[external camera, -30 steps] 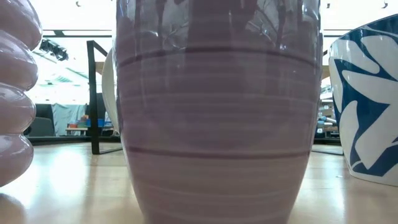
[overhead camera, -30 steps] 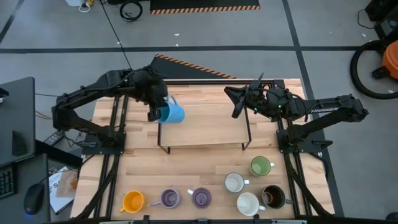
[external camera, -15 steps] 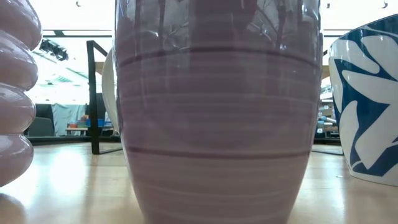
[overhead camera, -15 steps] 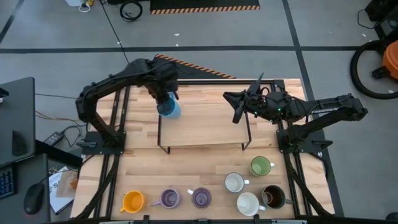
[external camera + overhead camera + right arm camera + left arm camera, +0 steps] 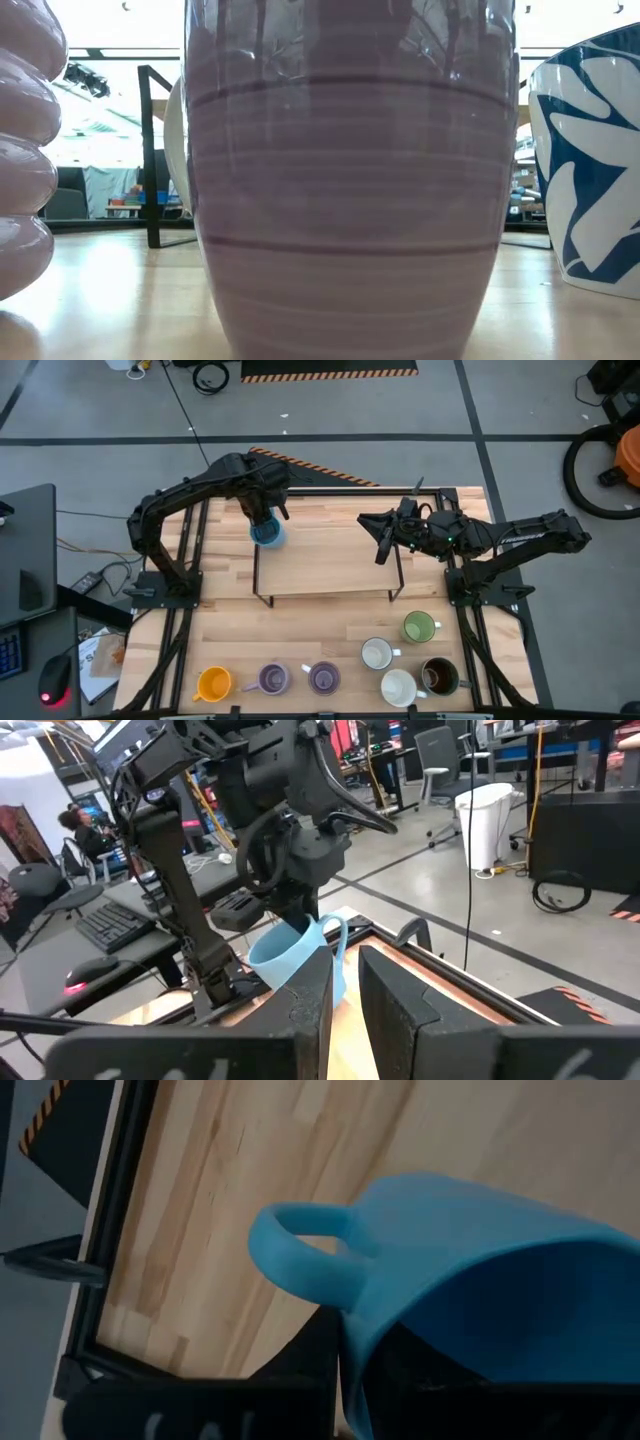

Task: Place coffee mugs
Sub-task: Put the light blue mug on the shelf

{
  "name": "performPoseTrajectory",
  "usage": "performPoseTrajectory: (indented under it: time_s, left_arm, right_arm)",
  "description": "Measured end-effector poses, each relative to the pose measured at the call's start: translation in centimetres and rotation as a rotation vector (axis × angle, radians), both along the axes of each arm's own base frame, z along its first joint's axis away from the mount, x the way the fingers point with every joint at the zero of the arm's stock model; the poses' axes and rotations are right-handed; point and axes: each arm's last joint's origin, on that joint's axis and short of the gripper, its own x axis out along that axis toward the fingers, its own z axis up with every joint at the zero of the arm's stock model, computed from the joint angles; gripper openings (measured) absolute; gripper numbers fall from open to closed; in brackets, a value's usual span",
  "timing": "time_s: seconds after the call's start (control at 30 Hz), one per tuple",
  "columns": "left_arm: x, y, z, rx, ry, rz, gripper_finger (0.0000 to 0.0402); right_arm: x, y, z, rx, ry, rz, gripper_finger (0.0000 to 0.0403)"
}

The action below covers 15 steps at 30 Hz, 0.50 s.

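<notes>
Blue mug point(image 5: 267, 533): held by left gripper point(image 5: 262, 520), upper left of centre in high view, over back-left corner of black rack point(image 5: 326, 596); handle side-on in left wrist view.
Change: a sec ago mug sat lower/right w/ handle out to the right; since then arm came down & turned, mug now tucked under wrist. Looks like carry phase, mug not set down yet.
Left fingers: nearly closed, pinching mug wall.
Right gripper point(image 5: 383, 539): right of centre, by rack's right post; fingers nearly together, nothing in them; idle, same spot as before.
Other mugs: 7 along bottom edge — orange point(image 5: 213, 684), 2 purple point(image 5: 273, 679), 2 white point(image 5: 377, 654), green point(image 5: 419, 627), brown point(image 5: 438, 676); all untouched.
In the way: rack's thin frame under mug; right arm near rack's far side. Low view blocked by a purple mug point(image 5: 350, 180) up close.
Room: seated person beyond table, upper left of right wrist view.
</notes>
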Motion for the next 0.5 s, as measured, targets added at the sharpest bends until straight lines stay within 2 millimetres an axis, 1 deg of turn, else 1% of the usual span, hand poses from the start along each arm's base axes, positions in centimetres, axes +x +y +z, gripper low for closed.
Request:
performPoseTrajectory:
  time_s: [0.27,0.5]
  left_arm:
    - [-0.27,0.21,-0.03,-0.047,-0.008,0.054,0.0034]
    - [-0.23,0.14,-0.04,-0.065,-0.016,0.059,0.0034]
  right_arm:
    - [0.01,0.01,-0.02,0.004,-0.001,0.005,0.0059]
    - [0.03,0.06,-0.01,0.008,-0.002,0.024,0.0059]
